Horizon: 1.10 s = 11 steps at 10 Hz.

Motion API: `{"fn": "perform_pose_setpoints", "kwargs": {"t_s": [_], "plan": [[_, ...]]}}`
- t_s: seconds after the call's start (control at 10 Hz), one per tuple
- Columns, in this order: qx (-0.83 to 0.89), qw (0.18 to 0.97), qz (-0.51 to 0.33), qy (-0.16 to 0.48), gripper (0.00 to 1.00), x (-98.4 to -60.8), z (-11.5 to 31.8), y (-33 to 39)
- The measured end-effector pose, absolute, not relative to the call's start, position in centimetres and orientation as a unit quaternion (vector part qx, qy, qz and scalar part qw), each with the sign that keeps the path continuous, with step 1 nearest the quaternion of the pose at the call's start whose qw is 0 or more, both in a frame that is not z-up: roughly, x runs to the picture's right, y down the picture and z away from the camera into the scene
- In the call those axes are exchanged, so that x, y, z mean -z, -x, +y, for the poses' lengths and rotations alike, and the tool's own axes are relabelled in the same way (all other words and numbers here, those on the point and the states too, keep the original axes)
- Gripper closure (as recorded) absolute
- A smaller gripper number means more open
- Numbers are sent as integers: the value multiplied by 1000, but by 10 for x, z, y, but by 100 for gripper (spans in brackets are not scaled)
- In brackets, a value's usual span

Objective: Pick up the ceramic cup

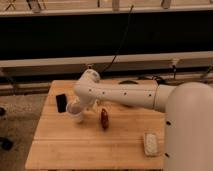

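hand hangs at ceramic cup on wooden table, fingers spread.

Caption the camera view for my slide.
White robot arm reaches across a wooden table, its gripper open at the white cup; a brown item lies beside it.

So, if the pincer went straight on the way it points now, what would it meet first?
Probably the ceramic cup: the pincer, at the end of the arm, points down at the wooden table with the cup close beside it. Depth is unclear; it may instead meet the table.
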<state>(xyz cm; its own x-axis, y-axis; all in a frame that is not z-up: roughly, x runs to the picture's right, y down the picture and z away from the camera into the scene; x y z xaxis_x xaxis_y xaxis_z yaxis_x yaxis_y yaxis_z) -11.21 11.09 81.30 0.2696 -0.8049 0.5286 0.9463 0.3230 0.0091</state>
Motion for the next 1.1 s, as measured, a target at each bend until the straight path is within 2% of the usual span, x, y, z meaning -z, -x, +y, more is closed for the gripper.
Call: {"fn": "perform_pose_setpoints", "kwargs": {"t_s": [1.1], "plan": [[565, 777, -230, 154, 20, -815, 105, 113]]}}
